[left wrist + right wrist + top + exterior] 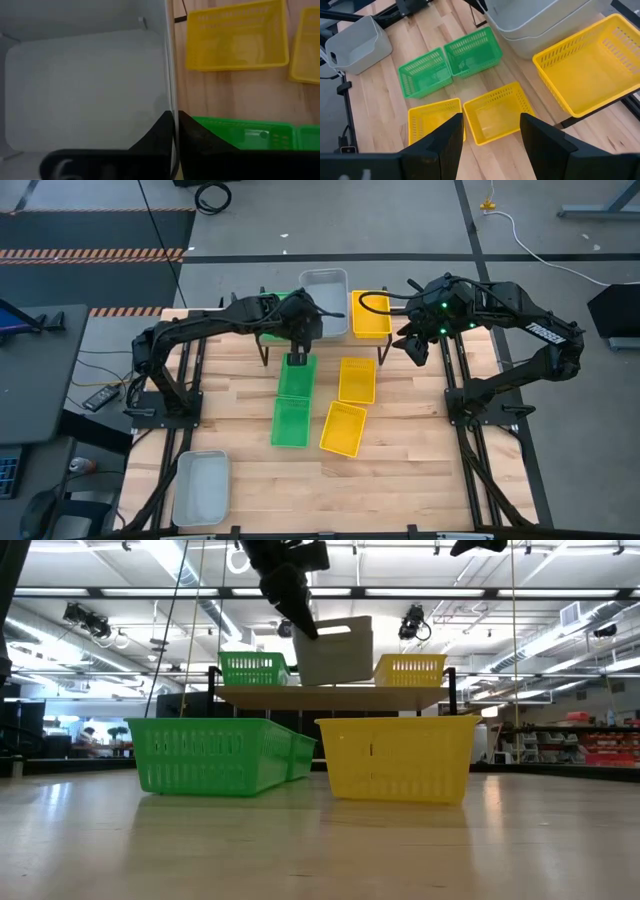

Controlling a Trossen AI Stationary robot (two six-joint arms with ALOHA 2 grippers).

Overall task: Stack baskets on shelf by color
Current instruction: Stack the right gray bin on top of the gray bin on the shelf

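Note:
The shelf stands at the table's far middle and carries a green basket at its left end and a yellow basket at its right end. Between them, my left gripper is shut on a pale grey basket, which is tilted over the plank. In the right wrist view this basket seems to sit in a second grey basket. My right gripper hangs open above the shelf's right end, touching nothing. Two green baskets and two yellow baskets lie on the table. My left gripper holds the grey basket by the rim of its near end wall, one finger inside the basket and one outside. The fingers slant down from the table's left. The basket sits tilted with its open top up and its bottom low over the shelf.
One more grey basket lies near the table's near left corner. The loose green and yellow baskets fill the table's middle just in front of the shelf. Bare wood lies along the near edge and at the right.

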